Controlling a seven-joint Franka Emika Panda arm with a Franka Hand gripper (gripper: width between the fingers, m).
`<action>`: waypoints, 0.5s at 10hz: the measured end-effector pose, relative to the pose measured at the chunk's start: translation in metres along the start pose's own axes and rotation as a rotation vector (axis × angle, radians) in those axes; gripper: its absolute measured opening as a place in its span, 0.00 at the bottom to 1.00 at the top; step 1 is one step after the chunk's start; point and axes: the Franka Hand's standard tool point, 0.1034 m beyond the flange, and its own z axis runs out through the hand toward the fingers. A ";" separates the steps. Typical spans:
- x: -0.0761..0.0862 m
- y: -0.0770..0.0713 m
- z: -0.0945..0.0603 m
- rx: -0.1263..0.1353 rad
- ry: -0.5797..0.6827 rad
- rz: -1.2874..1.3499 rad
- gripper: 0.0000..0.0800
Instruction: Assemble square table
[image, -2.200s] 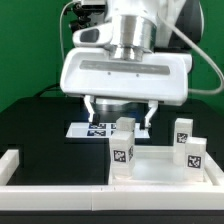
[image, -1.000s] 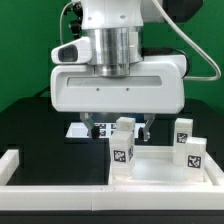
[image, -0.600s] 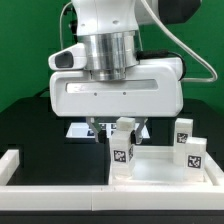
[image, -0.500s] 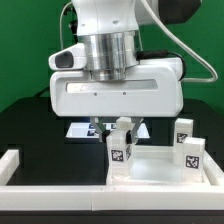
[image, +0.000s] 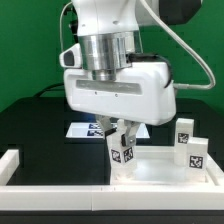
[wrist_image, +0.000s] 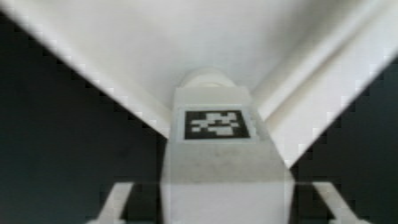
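The gripper (image: 122, 130) is hanging low over the square table top (image: 160, 165), its two fingers (image: 132, 131) pinching the upper end of a short white leg block (image: 121, 152) from either side. That leg block is standing upright at the top's corner nearest the camera on the exterior view's left, its black-and-white tag (image: 122, 154) facing the camera, and whether its base is resting on the top or lifted just clear of it is hard to tell. In the wrist view the same leg block (wrist_image: 222, 140) is filling the middle of the picture with its tag (wrist_image: 219, 122) sharp, and a pale fingertip (wrist_image: 118, 203) is showing on each side of it. Two more leg blocks are standing upright near the square table top's edge on the exterior view's right: one (image: 184, 133) toward the far corner and one (image: 195, 152) closer to the camera, just beside each other. The marker board (image: 88, 129) is lying flat on the black tabletop beyond the gripper, partly hidden by the fingers. A long white border rail (image: 55, 174) is running along the tabletop's near edge.
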 end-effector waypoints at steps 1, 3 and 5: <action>-0.003 -0.003 0.001 0.012 -0.005 0.166 0.36; -0.007 -0.005 0.001 0.027 -0.024 0.446 0.36; -0.012 -0.006 0.001 0.036 -0.024 0.611 0.36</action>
